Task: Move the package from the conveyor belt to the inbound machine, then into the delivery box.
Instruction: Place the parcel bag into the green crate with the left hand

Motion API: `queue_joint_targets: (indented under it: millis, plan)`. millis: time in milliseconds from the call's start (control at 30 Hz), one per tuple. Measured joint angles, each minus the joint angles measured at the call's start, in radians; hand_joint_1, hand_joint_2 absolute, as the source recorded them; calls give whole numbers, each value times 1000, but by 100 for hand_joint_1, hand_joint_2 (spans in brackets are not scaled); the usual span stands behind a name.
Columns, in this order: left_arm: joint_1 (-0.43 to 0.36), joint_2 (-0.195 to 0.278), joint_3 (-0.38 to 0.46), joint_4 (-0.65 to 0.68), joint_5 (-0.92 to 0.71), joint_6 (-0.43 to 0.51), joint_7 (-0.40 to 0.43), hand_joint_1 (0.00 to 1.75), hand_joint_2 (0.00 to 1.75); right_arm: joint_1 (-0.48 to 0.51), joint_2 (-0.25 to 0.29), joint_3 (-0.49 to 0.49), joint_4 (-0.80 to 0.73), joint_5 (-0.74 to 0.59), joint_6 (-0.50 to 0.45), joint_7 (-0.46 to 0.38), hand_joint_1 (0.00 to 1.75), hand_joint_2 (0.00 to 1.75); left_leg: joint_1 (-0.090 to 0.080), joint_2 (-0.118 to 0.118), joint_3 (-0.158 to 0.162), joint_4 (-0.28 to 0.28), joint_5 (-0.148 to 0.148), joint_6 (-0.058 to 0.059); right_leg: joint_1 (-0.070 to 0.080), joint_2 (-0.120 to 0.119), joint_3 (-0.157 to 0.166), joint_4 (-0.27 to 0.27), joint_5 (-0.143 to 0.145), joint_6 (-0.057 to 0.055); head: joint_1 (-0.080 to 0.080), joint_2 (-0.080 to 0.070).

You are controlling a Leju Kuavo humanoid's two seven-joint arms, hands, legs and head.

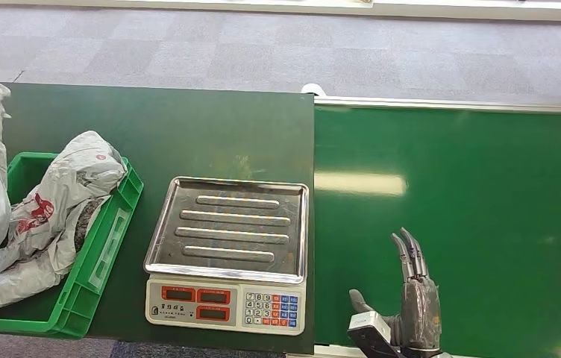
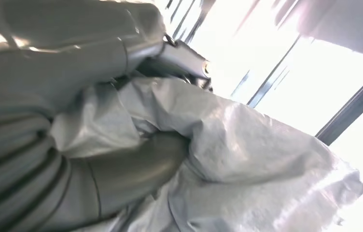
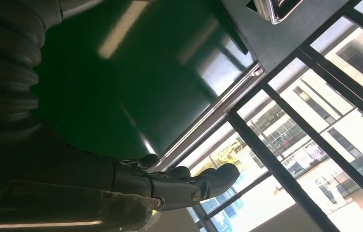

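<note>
- Progress looked late-stage; the scale [image 1: 227,253], which I took for the inbound machine, stood on the dark counter [image 1: 188,127] with its steel tray bare, and the conveyor belt [image 1: 456,201] beside it carried no package in the head view.
- Package [image 2: 247,159], a grey crinkled poly bag, lay against the left hand [image 2: 73,121] in the left wrist view; the thumb and a dark finger pressed into its folds, so I judged the fingers closed on it; in the head view the same grey bag hung at the far left edge, above the green delivery box [image 1: 102,257].
- Delivery box sat at the counter's left end, just beside the scale; a grey bag with red print [image 1: 61,201] already lay in it, draped over the rim.
- Right hand [image 1: 412,298] stood upright over the belt's near edge, fingers straight and apart, holding nothing; the right wrist view agreed.
- Remaining work, as I judged it: lower the held package into the box and let go; weighing seemed done, though no frame proved it.
</note>
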Motion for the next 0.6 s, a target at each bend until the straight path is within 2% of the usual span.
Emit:
queue_joint_targets:
  millis: [167,267,300,333,433,467,600]
  plan:
    - [-47,50,26,206,200,-346,-64,161,175,0,0,0,-8,1,12,2,0,175,0,1,0,0,0,0,0,0,0,0,0,0,0,0]
    - [-57,62,31,273,250,-428,-87,165,175,0,0,-1,-12,-2,20,0,0,175,0,1,0,0,0,-1,0,1,0,0,0,0,0,0]
    - [-58,67,32,288,273,-469,-96,159,175,0,0,-1,-13,-5,24,-3,0,175,0,1,0,0,0,-1,0,1,0,0,0,0,0,0]
    - [-57,71,32,299,305,-523,-109,131,175,-1,0,-1,-13,-8,32,-7,0,175,0,1,-1,0,0,-1,0,1,0,0,0,0,0,0]
    - [-33,80,33,308,404,-681,-147,14,175,-8,1,-3,-14,-15,58,-19,0,175,0,1,-1,0,-1,-1,0,1,0,0,0,0,0,0]
    - [-21,81,33,304,425,-708,-153,0,175,-11,2,-3,-14,-16,66,-23,0,175,0,1,-1,0,-1,-1,0,1,0,0,0,0,0,0]
    - [9,77,39,273,447,-711,-136,0,175,-20,12,-7,-14,-11,88,-27,0,175,0,0,-1,0,0,-1,0,0,0,0,0,0,0,0]
